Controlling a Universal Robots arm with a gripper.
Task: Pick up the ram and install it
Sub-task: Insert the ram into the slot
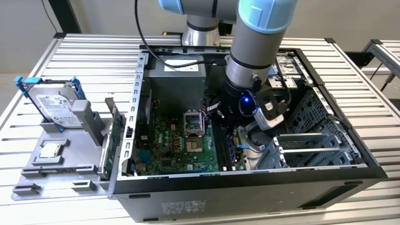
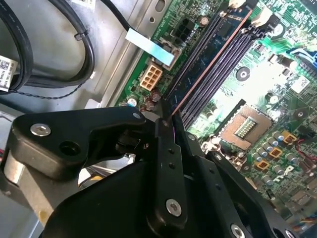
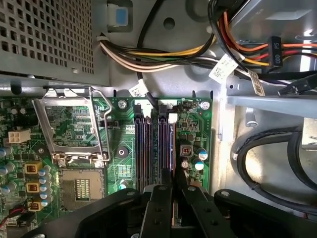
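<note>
Second wrist view: gripper (image 2: 166, 122) clamps the ram (image 2: 207, 67) beside empty memory slots (image 2: 229, 65), black cables (image 2: 87, 53) nearby.

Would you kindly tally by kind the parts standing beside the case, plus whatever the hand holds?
Hard drive: 1
Processor chip: 1
Green circuit card: 1
Ram, held in the hand: 1
Total: 4

arm (image 1: 253, 51) angled steeply down, wrist (image 1: 247, 101) low, fingers (image 2: 166, 148) clamped on ram (image 2: 208, 66)
</note>
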